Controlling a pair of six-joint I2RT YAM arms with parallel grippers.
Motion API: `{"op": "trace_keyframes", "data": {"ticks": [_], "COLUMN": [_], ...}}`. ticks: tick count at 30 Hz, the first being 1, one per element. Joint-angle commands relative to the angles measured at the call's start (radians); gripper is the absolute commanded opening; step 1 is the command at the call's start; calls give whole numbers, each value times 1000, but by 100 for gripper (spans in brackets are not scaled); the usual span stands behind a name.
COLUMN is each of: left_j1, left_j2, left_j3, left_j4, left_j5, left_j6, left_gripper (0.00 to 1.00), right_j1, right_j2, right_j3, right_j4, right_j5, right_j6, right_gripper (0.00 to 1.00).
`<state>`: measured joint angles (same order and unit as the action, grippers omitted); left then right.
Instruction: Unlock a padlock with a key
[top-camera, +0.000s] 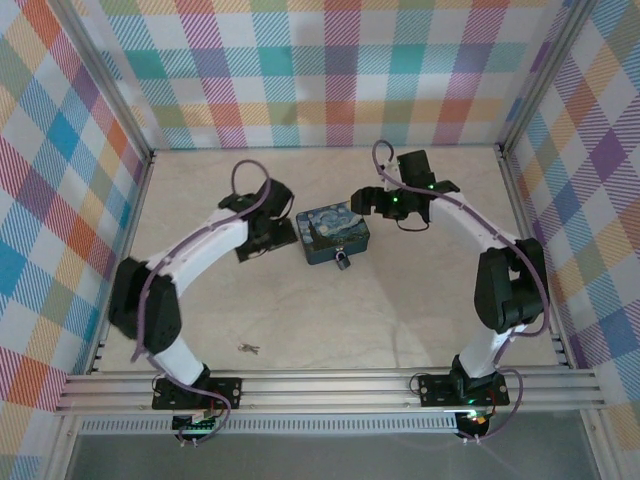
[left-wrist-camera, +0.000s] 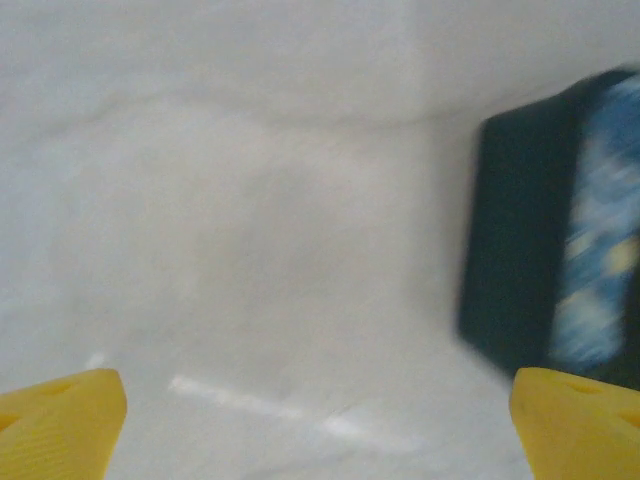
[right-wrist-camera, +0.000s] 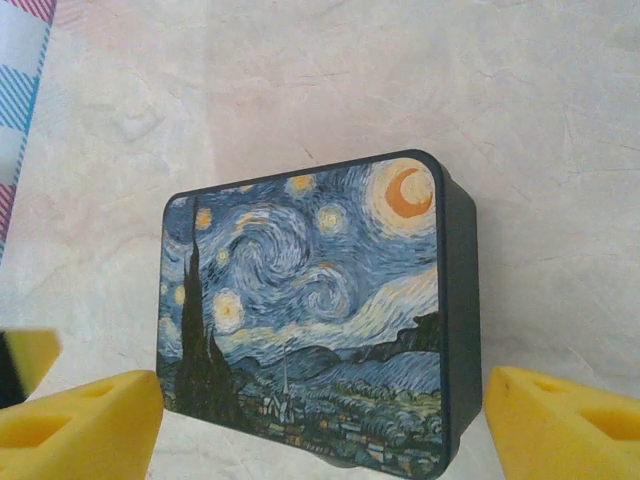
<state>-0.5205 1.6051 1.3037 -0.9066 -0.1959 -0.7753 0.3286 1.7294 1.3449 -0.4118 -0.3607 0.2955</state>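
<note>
The small dark padlock (top-camera: 343, 262) hangs at the near edge of a tin painted with blue-and-yellow swirls (top-camera: 333, 235). The tiny grey key (top-camera: 248, 348) lies on the table near the front left, far from both grippers. My left gripper (top-camera: 271, 238) is just left of the tin, open with nothing between its yellow fingertips (left-wrist-camera: 60, 420); the tin's dark side (left-wrist-camera: 520, 250) shows blurred at the right of the left wrist view. My right gripper (top-camera: 378, 203) hovers at the tin's far right side, open, its fingertips (right-wrist-camera: 85, 420) straddling the painted lid (right-wrist-camera: 310, 310) from above.
Checked walls and metal rails (top-camera: 330, 385) enclose the pale tabletop (top-camera: 400, 310). Open table surface stretches in front of the tin, between it and the arm bases.
</note>
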Motion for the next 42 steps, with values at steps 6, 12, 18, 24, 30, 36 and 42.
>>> {"op": "trace_keyframes", "data": {"ticks": [6, 12, 18, 24, 30, 36, 42], "left_j1": [-1, -3, -5, -7, -9, -9, -9], "left_j2": [-304, -394, -399, -391, -346, -342, -327], "left_j3": [-345, -502, -624, -681, -684, -690, -716], "left_j4": [-300, -295, -161, -86, -37, -51, -35], "left_j5": [160, 304, 423, 428, 411, 383, 367], "left_j6": [-264, -310, -386, -419, -429, -423, -430], "left_gripper": [89, 77, 66, 60, 53, 49, 43], "right_j1": [26, 73, 101, 104, 106, 111, 114], "right_j2": [-25, -64, -98, -120, -108, -102, -88], "right_j3": [-119, -181, -217, -218, -204, -205, -193], "right_j4": [-2, 33, 50, 38, 34, 35, 29], "right_j5": [-48, -36, -22, -15, -23, -23, -24], "right_j6": [33, 66, 90, 78, 80, 85, 88], "right_gripper": [79, 78, 78, 78, 77, 76, 76]}}
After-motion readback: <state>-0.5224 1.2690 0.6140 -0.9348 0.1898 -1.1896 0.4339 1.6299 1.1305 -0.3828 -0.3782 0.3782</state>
